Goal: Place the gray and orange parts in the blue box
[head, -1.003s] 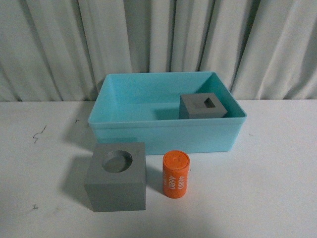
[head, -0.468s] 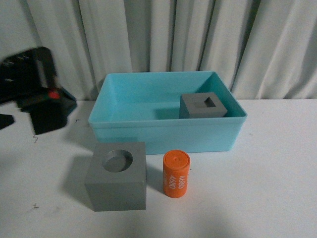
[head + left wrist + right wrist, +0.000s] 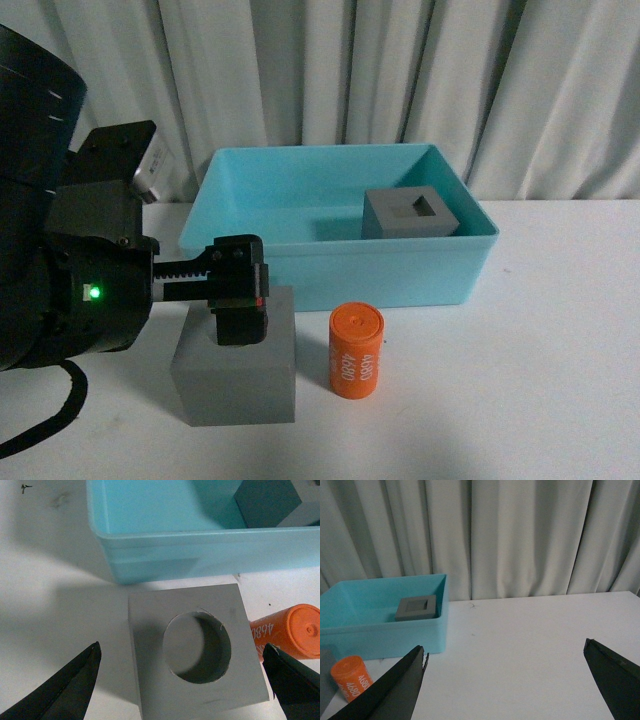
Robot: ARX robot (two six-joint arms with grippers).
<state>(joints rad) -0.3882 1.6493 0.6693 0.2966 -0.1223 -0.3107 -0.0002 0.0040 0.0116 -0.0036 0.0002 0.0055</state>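
Observation:
A gray cube with a round recess [image 3: 235, 385] [image 3: 197, 650] stands on the white table in front of the blue box [image 3: 340, 250] [image 3: 200, 540] [image 3: 380, 630]. My left gripper [image 3: 238, 315] [image 3: 180, 647] hovers open just above it, with one finger out to each side and neither touching. The orange cylinder [image 3: 357, 352] [image 3: 292, 637] [image 3: 351, 677], printed "4680", stands upright just right of this cube. A second gray cube with a square recess [image 3: 410, 213] [image 3: 267, 502] [image 3: 416, 607] sits inside the box at its right end. My right gripper [image 3: 505, 646] is open over bare table and does not show in the front view.
Pale curtains [image 3: 400, 80] hang close behind the box. The left arm's black body [image 3: 60, 260] fills the left side of the front view. Small pen marks [image 3: 25, 487] dot the white table [image 3: 560, 350] left of the box.
My left arm has swung in from the left and now hangs open over the round-recess cube. The cubes, the cylinder and the box stay where they were.

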